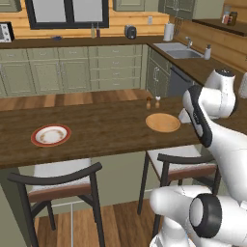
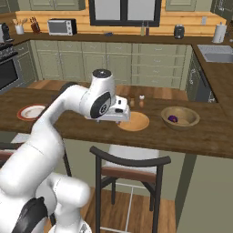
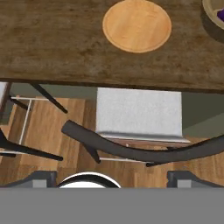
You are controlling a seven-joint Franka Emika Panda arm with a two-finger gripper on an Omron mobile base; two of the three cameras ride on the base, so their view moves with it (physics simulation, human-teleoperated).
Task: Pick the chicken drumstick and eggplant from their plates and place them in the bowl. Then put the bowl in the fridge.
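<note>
- Eggplant [image 2: 172,119], the small glossy dark purple vegetable, lies inside the deep round light-brown wooden bowl [image 2: 180,117] on the dark wooden counter [image 2: 91,123], so I judge that half of the filling is done.
- Whether the chicken drumstick is in the bowl too I cannot tell; I see no sign of it on either plate.
- The flat tan wooden plate [image 1: 163,122] sits bare just beside the bowl, and the white plate with the orange-red rim [image 1: 51,135] sits bare well apart, toward the counter's other end.
- What I judge is left: confirm the drumstick, then carry the bowl to the fridge.
- My two-finger gripper [image 3: 112,177] hangs out past the counter's near edge, above the grey-cushioned dark-framed chair [image 3: 138,118], jaws spread wide with nothing between them.
- Two small salt and pepper shakers [image 2: 136,101] stand near the tan plate's far side; I would keep the wrist clear of them.
- The bowl rests well back from the counter's front edge, with bare wood around it, so I judge there is room to come down on its rim from above.
- Chair backs stand just under the counter edge, so any low swing there risks a knock.
</note>
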